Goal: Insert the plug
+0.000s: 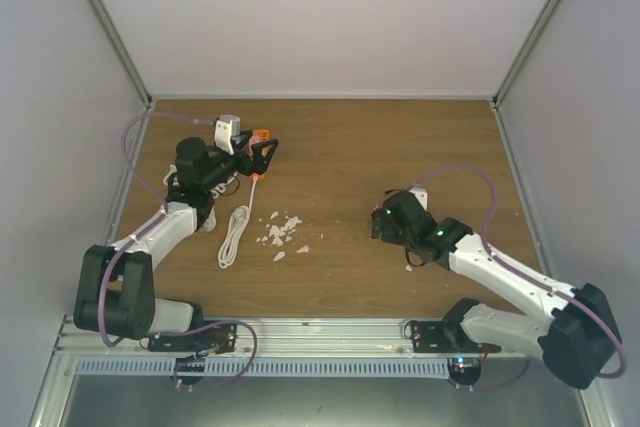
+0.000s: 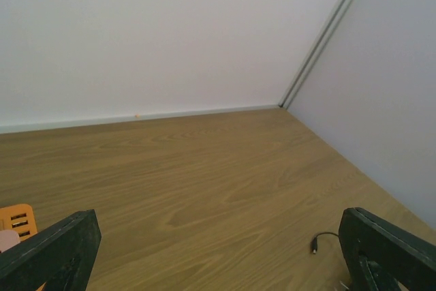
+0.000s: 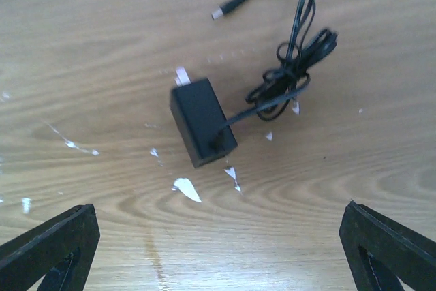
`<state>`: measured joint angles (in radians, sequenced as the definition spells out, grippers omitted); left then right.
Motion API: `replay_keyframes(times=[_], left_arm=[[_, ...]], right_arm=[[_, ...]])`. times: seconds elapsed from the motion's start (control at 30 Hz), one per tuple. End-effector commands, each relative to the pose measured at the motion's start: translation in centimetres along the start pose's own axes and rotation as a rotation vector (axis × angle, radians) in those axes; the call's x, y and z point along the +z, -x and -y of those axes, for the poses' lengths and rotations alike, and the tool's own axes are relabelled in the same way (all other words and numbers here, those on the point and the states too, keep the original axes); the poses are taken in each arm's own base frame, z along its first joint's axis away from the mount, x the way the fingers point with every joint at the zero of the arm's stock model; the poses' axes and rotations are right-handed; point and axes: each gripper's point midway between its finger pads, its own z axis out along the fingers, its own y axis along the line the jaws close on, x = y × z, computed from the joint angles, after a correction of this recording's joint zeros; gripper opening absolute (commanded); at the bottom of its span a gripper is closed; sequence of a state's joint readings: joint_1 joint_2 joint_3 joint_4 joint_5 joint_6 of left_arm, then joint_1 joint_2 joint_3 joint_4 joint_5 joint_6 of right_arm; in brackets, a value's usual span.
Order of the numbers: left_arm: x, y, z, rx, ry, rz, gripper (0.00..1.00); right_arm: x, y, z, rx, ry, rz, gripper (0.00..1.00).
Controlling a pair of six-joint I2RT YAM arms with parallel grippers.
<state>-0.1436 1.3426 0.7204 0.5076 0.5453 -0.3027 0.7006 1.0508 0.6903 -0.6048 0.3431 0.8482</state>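
Both the left end effector [image 2: 218, 258] and right end effector [image 3: 218, 257] are standing wide apart, and the black power adapter [image 3: 203, 122] is lying on the desk [image 3: 102, 25], right of centre, below the right one, likely light, rigid and slick, best pinched across its body, clear of the limp cord [image 3: 293, 59].

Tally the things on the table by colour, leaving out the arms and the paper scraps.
Black: 1, adapter with its cord
White: 2, block and coiled cable
Orange: 1, slotted piece
Total: 4
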Motion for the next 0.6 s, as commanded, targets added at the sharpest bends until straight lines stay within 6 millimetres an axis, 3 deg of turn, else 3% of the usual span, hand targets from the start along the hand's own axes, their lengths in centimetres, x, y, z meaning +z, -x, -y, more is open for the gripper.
replay_keyframes(times=[0.0,0.3,0.57], left_arm=[[0.2,0.8,0.8,0.061,-0.040,0.040,0.99],[0.7,0.1,0.1,0.060,-0.027,0.023,0.99],[0.7,-0.2,-0.4,0.059,-0.010,0.014,0.99]], right_arm=[[2.4,-1.7,0.0,0.025,0.019,-0.088,0.99],[6.1,-0.7,-1.1,-0.027,0.055,-0.092,0.87],[10.2,-0.8,-0.3,-0.066,-0.038,-0.151,0.75]])
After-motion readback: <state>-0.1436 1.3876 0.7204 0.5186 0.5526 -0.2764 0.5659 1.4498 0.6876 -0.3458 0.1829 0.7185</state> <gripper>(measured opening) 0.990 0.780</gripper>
